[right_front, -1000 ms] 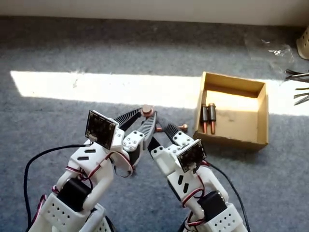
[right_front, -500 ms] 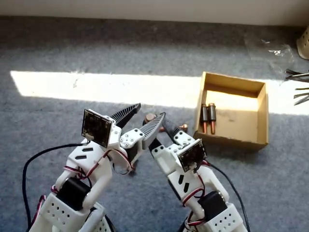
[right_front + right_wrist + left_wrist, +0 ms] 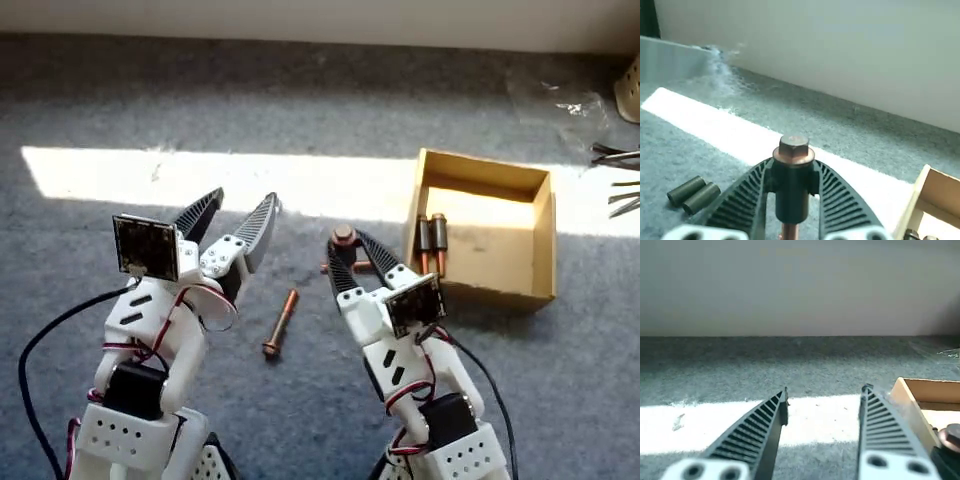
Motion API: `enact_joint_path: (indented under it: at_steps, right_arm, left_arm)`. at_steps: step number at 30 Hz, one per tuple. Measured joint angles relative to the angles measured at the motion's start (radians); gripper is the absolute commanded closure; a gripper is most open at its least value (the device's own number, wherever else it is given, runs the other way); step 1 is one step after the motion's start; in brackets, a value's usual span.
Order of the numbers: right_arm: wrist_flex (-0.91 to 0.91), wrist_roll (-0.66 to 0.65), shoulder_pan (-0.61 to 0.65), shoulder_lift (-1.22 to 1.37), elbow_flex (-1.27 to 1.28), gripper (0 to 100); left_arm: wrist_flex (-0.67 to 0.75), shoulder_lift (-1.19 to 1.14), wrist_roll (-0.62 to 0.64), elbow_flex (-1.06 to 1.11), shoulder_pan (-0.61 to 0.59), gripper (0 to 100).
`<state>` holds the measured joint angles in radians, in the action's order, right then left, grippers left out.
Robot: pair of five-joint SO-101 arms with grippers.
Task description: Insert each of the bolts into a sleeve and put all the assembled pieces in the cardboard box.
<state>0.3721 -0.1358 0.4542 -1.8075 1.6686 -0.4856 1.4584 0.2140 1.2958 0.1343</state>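
My right gripper (image 3: pixel 346 248) is shut on an assembled piece (image 3: pixel 791 192), a dark sleeve with the copper bolt head (image 3: pixel 343 235) sticking out above the fingers. It stands upright just left of the cardboard box (image 3: pixel 476 288). Two assembled pieces (image 3: pixel 431 242) lie inside the box against its left wall. My left gripper (image 3: pixel 232 212) is open with nothing in it, raised over the carpet to the left; its fingertips (image 3: pixel 784 392) are wide apart. A loose copper bolt (image 3: pixel 280 322) lies on the carpet between the arms. Two bare sleeves (image 3: pixel 693 193) lie side by side on the carpet.
Grey carpet with a sunlit strip (image 3: pixel 120 175) across the middle. A white wall (image 3: pixel 800 285) bounds the far side. Metal tools (image 3: pixel 618 156) and a clear plastic bag (image 3: pixel 560 105) lie at the back right, beyond the box.
My left gripper opened, let go of the bolt head and drew back to the left, uncovering the loose bolt. The right gripper kept the assembled piece and shifted right, nearer the box.
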Motion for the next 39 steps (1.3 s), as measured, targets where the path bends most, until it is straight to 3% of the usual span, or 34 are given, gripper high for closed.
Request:
enact_joint_path:
  at_steps: [10, 23, 26, 30, 39]
  right_arm:
    - [0.152, 0.000, -0.149, 0.124, -0.149, 99.4]
    - [0.278, 0.000, -0.361, 0.858, -0.646, 99.4]
    - [0.301, 0.000, -0.425, 0.991, -0.760, 99.4]
    - [0.356, -0.021, -0.486, 1.140, -0.913, 99.4]
    - [0.457, -0.132, -0.520, 1.468, -1.175, 99.4]
  left_arm:
    - [0.002, 0.000, -0.124, 0.117, -0.170, 78]
    - [0.002, 0.000, -0.127, 0.160, -0.183, 78]
    - [0.002, 0.000, -0.129, 0.160, -0.183, 84]
    - [0.002, 0.000, -0.129, 0.160, -0.183, 99]
    - [0.002, 0.000, -0.129, 0.160, -0.183, 99]
